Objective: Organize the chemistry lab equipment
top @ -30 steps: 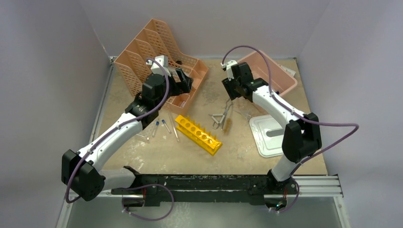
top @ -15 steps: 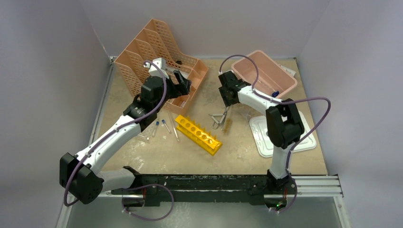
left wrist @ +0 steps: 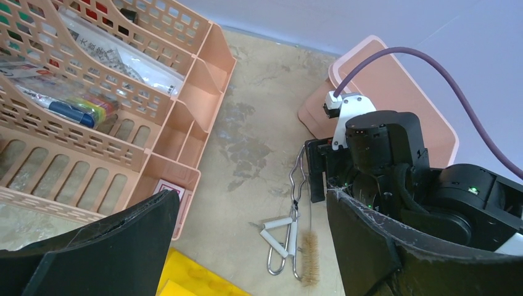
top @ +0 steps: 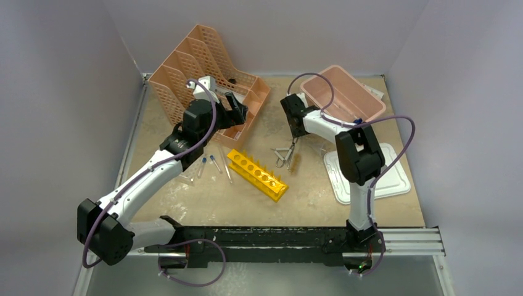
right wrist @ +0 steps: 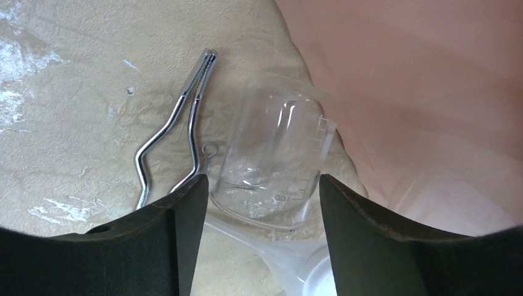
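The yellow test-tube rack (top: 257, 174) lies at the table's middle, and its corner shows in the left wrist view (left wrist: 185, 285). Thin blue-capped tubes (top: 208, 164) lie to its left. The silvery metal tongs (top: 285, 153) lie to its right beside a small bristle brush (left wrist: 308, 259). My left gripper (top: 237, 111) hangs open and empty over the front of the peach organizer. My right gripper (top: 297, 131) is open and low over the table by the tongs' tips. In its wrist view, a clear beaker (right wrist: 271, 160) on its side and a clear funnel (right wrist: 296, 256) lie between its fingers (right wrist: 262, 185). The tongs (right wrist: 179, 123) lie just to their left.
The peach mesh organizer (top: 185, 74) stands at the back left, with pens and papers in it. The pink tub (top: 345, 92) stands at the back right, with a small blue piece (top: 357, 119) at its near rim. Its white lid (top: 391, 179) lies at the right front.
My right arm has folded its elbow inward. Its gripper has dropped lower and a little toward the table's front, next to the tongs. My left gripper has barely moved.
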Available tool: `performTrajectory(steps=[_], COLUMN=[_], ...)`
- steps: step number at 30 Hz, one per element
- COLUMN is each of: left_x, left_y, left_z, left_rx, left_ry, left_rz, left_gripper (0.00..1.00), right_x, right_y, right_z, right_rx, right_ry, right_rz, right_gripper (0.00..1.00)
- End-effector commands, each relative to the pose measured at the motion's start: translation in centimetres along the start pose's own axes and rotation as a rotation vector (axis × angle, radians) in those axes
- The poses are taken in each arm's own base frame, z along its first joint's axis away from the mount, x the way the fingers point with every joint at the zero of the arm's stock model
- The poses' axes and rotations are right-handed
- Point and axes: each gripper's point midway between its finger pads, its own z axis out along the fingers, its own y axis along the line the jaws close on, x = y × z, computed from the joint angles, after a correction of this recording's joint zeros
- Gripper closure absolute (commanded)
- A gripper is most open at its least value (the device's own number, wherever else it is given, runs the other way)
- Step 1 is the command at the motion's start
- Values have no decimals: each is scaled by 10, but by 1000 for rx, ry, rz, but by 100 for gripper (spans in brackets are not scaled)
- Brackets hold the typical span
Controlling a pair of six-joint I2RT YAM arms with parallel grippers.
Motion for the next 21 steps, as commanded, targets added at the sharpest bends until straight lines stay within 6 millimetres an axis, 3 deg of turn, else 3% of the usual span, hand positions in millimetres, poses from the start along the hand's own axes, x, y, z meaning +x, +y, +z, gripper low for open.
performTrajectory(steps=[1,6,16,21], left_x=[-19,-17,-13,-13], left_y=[-5,-2,-1,-2], left_z=[-8,-9,-8,-7], left_rx=[16,7,5,8], left_ry=[-53,-49,-41,-39], left_rz=[-4,-2,-9,-11], left_gripper=[11,11,11,11], right_x=[-15,-17,-24,-23], right_y=[5,9,13,7], right_z=[-5,-2,7,13], right_rx=[-27,-41,-37,5], right_ry=[-32,-40,-64,-63], right_rz=[63,69,114,176], right_gripper=[33,38,27,26])
